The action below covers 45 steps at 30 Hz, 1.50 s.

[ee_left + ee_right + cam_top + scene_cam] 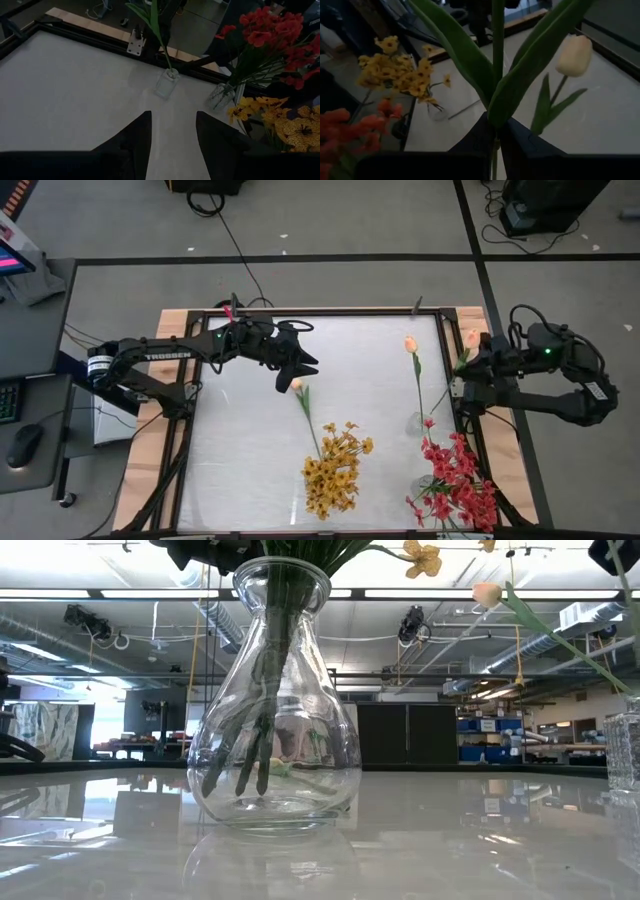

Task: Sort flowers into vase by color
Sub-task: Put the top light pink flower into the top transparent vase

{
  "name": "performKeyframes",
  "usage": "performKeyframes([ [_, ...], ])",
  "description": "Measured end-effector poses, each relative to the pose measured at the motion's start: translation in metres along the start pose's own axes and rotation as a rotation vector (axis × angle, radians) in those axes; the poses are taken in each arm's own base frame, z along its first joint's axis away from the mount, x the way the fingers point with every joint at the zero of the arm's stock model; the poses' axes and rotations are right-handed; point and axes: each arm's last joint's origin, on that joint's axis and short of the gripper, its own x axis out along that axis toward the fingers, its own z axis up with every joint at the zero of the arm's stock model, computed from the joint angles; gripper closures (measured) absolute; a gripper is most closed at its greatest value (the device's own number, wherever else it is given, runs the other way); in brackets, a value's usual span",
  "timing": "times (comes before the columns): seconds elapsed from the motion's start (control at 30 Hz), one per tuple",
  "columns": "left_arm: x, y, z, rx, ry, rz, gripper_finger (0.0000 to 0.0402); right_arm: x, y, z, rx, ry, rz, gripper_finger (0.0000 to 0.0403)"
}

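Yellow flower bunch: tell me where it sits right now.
In the high view, the yellow flower bunch stands in the table's near-centre, left of the red flower bunch.

The yellow cluster (333, 470) stands in a vase at the table's (240, 460) six o'clock, the red cluster (455, 480) at four o'clock. A stem in a small vase (414, 421) stands just beside the red cluster (at its eleven o'clock).

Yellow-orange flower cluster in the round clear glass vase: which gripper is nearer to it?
Left. The left gripper hangs open just up-table of the yellow-orange flower cluster. The right gripper, shut on a green tulip stem, sits by the table's right edge.
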Motion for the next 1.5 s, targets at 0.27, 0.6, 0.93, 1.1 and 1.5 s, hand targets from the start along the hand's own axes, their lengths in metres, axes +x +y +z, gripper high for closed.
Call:
performKeyframes([
  [0.27, 0.0, 0.0, 0.0, 0.0, 0.0, 0.0, 0.0241, 0.007, -0.004, -0.005, 0.044, 0.023, -0.033, 0.0368],
  [0.6, 0.0, 0.0, 0.0, 0.0, -0.001, 0.0, 0.0241, 0.013, -0.008, -0.005, 0.066, -0.059, -0.08, 0.0368],
  [0.93, 0.0, 0.0, 0.0, 0.0, -0.001, 0.0, 0.0241, 0.002, -0.005, -0.01, 0.094, -0.111, -0.041, 0.0368],
  [1.1, 0.0, 0.0, 0.0, 0.0, 0.0, 0.0, 0.0241, -0.011, -0.004, -0.021, 0.102, -0.142, -0.026, 0.0368],
  [1.5, 0.0, 0.0, 0.0, 0.0, -0.001, 0.0, 0.0241, -0.029, -0.005, -0.048, 0.059, -0.107, -0.039, 0.0368],
])
